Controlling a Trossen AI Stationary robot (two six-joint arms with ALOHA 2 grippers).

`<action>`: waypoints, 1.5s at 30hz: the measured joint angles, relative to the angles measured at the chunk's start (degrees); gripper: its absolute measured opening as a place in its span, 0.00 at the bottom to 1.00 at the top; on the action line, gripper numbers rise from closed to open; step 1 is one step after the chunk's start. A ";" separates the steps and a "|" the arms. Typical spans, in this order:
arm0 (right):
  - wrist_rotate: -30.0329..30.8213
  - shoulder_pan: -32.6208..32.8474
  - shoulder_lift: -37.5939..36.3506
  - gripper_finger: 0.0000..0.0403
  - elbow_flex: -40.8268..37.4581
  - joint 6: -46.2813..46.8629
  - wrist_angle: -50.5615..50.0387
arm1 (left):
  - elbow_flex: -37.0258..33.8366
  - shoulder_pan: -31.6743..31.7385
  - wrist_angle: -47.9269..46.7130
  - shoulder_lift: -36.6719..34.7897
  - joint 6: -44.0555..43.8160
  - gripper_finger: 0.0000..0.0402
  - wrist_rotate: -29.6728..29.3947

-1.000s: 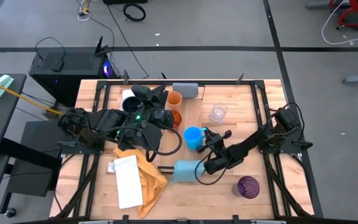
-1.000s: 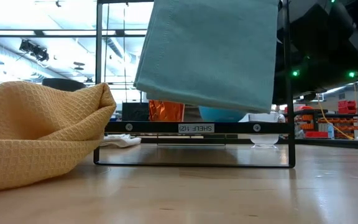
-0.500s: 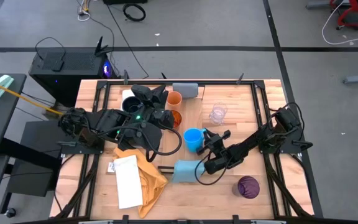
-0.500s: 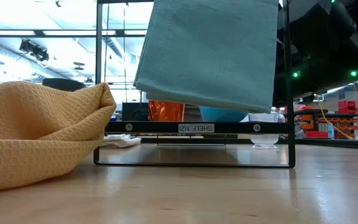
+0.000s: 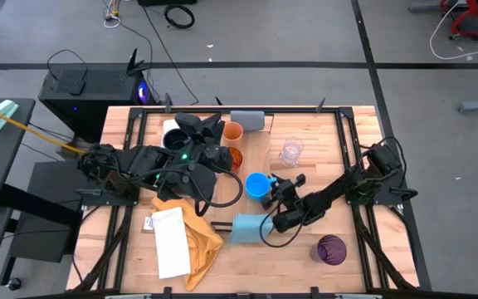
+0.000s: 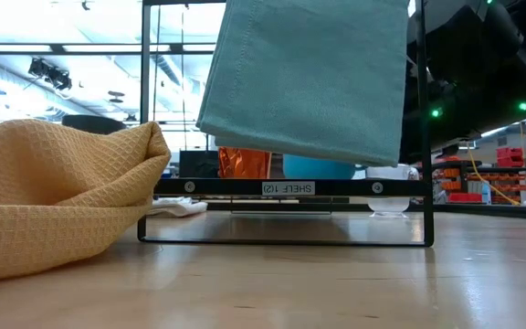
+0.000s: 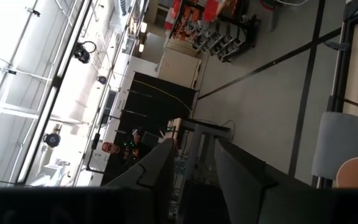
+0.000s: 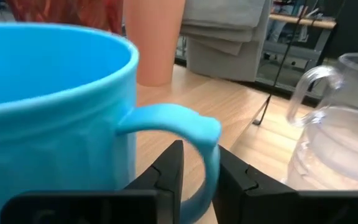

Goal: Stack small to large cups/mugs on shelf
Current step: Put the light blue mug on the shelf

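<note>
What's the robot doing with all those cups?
It is sorting cups onto the shelf. The right hand is at the bright blue mug, its two fingers on either side of the mug's handle. The mug stands on the shelf, near the amber cup and the orange cup. The left hand waits beside the orange cup. A clear glass and a purple cup stand apart on the table.
</note>
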 joint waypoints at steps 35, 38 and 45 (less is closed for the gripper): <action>-4.11 3.82 -3.28 0.18 -0.02 -4.40 -2.08 | 0.00 0.00 -0.07 0.00 -0.99 0.29 0.02; -4.03 4.72 -3.28 0.18 -0.02 -4.21 -2.04 | 0.00 0.00 -0.09 0.00 -0.99 0.29 0.02; -3.98 6.26 -3.28 0.18 -0.02 -3.87 -1.79 | 0.00 0.00 -0.09 0.00 -1.01 0.30 1.05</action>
